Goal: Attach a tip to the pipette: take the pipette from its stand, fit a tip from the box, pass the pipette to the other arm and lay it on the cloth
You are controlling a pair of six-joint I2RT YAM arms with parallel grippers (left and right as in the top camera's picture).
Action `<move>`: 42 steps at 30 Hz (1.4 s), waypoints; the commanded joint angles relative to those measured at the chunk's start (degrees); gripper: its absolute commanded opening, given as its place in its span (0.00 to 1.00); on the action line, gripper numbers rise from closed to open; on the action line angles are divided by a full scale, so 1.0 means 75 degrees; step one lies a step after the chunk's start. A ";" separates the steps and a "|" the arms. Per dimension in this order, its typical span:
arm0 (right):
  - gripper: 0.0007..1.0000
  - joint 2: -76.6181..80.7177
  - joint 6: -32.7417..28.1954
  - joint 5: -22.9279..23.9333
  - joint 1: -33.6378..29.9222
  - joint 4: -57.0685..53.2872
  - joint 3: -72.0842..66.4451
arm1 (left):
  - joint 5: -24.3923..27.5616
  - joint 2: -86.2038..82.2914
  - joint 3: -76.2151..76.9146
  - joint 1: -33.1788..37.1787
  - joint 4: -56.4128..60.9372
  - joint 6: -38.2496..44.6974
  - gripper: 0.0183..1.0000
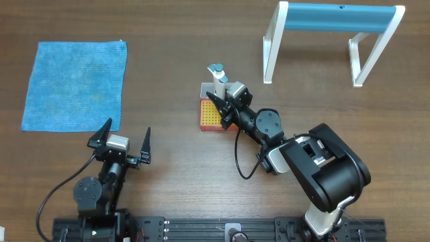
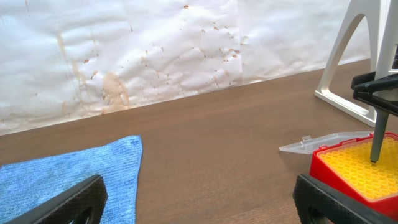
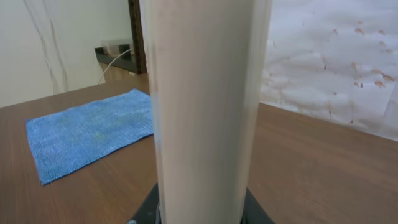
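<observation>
**Pipette upright over the tip box, long axis straight down**

The right gripper [image 1: 222, 106] is clamped around the pipette [image 1: 218, 79] and holds it vertical, head up and shaft down. Directly beneath it is the red tip box [image 1: 207, 119], which stands on the desk [image 1: 175, 168] with its clear lid [image 2: 311, 144] folded open.

In the left wrist view the narrow shaft meets the yellow rack of tips near the box's far side. Whether a tip is already seated cannot be told. Fitting one looks like a straight push along the pipette's own axis. Any lean would likely send the shaft against the rack rather than into a tip.

The left gripper [image 1: 121, 144] is spread wide and holds nothing. It is well apart from the box, near the lower edge of the blue cloth [image 1: 74, 84], so it is the nearer arm for laying the pipette down. The white stand [image 1: 336, 40] is far off to the right.
</observation>
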 commanded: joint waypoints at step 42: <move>0.08 -0.7347 0.0058 -0.2180 -0.0096 -1.0588 0.0953 | 0.0029 -0.0050 -0.0006 -0.0026 -0.0052 0.0020 0.96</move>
